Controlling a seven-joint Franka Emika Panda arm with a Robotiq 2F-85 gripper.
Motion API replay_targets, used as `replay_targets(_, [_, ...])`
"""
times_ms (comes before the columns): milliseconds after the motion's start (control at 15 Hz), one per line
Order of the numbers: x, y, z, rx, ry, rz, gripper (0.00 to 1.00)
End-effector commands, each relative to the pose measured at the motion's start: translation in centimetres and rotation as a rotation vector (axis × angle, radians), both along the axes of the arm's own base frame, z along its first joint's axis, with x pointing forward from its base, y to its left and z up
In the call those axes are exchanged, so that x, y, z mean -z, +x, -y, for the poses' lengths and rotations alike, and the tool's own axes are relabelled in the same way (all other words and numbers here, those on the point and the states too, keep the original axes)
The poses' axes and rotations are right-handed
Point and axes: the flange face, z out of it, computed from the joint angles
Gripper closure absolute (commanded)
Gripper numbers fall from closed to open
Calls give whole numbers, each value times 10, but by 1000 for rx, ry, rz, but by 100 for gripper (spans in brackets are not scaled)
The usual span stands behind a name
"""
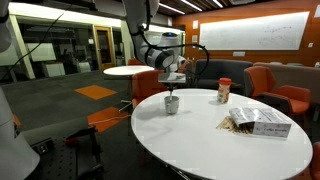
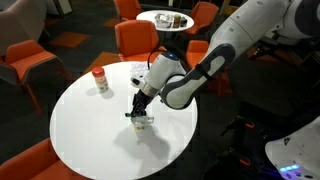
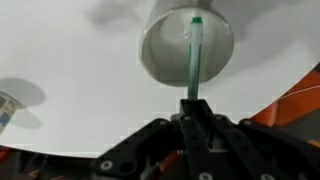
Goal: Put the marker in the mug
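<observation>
The mug (image 3: 186, 48) is a small grey cup on the white round table; it also shows in both exterior views (image 1: 172, 104) (image 2: 143, 123). In the wrist view my gripper (image 3: 193, 108) is shut on the marker (image 3: 195, 60), a thin green stick that points down over the mug's open mouth. In both exterior views my gripper (image 1: 172, 82) (image 2: 137, 106) hangs straight above the mug. The marker's tip lies over the mug's opening; whether it is inside the rim I cannot tell.
A jar with a red lid (image 1: 223, 91) (image 2: 100, 80) stands on the table, and its edge shows in the wrist view (image 3: 8, 108). A white box (image 1: 258, 122) lies near the table edge. Orange chairs (image 2: 138, 40) ring the table (image 2: 85, 130).
</observation>
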Motion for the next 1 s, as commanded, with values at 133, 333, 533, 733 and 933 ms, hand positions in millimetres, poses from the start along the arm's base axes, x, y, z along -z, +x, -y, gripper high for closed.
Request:
replay_targets(133, [12,7,-2,-22,21,5,100])
replay_targets(333, [15,9,0,-4,17,-3,71])
replay_targets(533, [10,9,4,9,-3,-5,48])
replay_targets(733, [-11,8,7,151,-50,-72,23])
replay_targets(933, [-38,9,0,275,-100,-123,0])
